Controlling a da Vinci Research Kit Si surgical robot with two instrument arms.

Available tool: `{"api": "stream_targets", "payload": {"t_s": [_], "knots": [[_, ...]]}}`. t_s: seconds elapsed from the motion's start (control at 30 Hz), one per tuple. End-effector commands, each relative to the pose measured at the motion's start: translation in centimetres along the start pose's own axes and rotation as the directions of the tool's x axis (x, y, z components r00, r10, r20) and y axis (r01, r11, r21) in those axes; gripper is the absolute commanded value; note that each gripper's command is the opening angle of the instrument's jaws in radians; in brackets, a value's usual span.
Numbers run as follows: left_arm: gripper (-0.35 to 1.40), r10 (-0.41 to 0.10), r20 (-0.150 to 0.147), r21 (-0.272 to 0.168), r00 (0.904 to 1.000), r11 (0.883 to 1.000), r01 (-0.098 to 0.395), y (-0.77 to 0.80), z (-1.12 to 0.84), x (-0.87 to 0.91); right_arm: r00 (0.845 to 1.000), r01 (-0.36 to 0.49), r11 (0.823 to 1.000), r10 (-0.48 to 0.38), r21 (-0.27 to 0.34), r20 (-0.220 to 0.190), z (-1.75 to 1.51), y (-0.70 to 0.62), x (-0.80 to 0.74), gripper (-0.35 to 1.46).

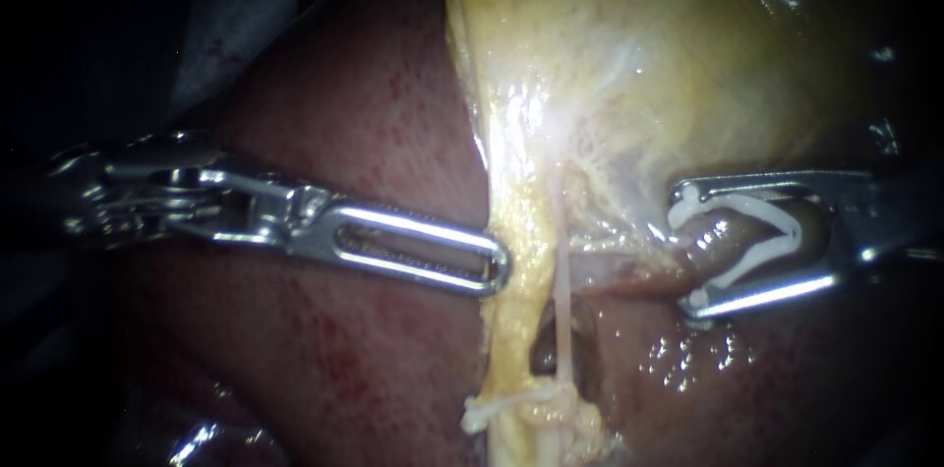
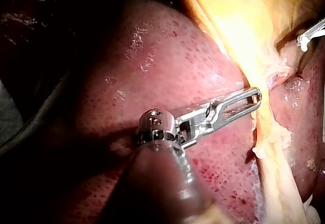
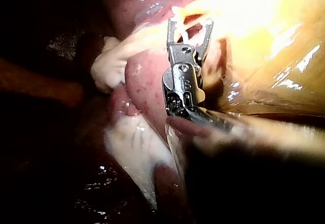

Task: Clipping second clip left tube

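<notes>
The thin pale tube [image 1: 561,280] lies just ahead of the jaw tips of the right instrument [image 1: 688,249], not between them. Its jaws stand wide apart and hold an open white clip [image 1: 762,231]. One fastened clip [image 1: 501,410] sits further along the tube. Opposite, the left instrument [image 1: 501,265] has its jaws pressed together on the edge of the yellow tissue band [image 1: 521,329].
</notes>
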Motion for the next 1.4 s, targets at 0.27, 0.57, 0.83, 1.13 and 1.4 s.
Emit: {"api": "stream_targets", "payload": {"t_s": [0.27,0.57,0.83,1.13,1.4], "knots": [[-0.35,-0.001,-0.002,0.002,1.0000,1.000,0.001,-0.05,-0.04,0.02,1.000,0.001,1.000,-0.001,0.000,0.000,0.02,0.00,-0.01,0.56],[-0.35,-0.004,-0.009,0.013,1.0000,1.000,0.004,-0.25,-0.24,0.08,1.000,0.007,1.000,-0.007,0.008,0.000,0.10,0.01,-0.09,0.56],[-0.35,-0.008,-0.002,0.012,1.0000,1.000,0.008,-0.39,-0.38,0.08,1.000,0.013,1.000,-0.013,0.018,-0.001,0.21,-0.01,-0.12,0.56],[-0.35,-0.009,0.000,0.011,1.0000,1.000,0.009,-0.46,-0.35,0.08,1.000,0.031,0.999,-0.031,0.044,-0.003,0.47,-0.05,-0.22,0.56],[-0.35,-0.009,0.000,0.011,1.0000,1.000,0.009,-0.46,-0.35,0.08,1.000,0.012,0.995,-0.013,0.095,0.017,1.05,-0.12,-0.48,0.56]]}}
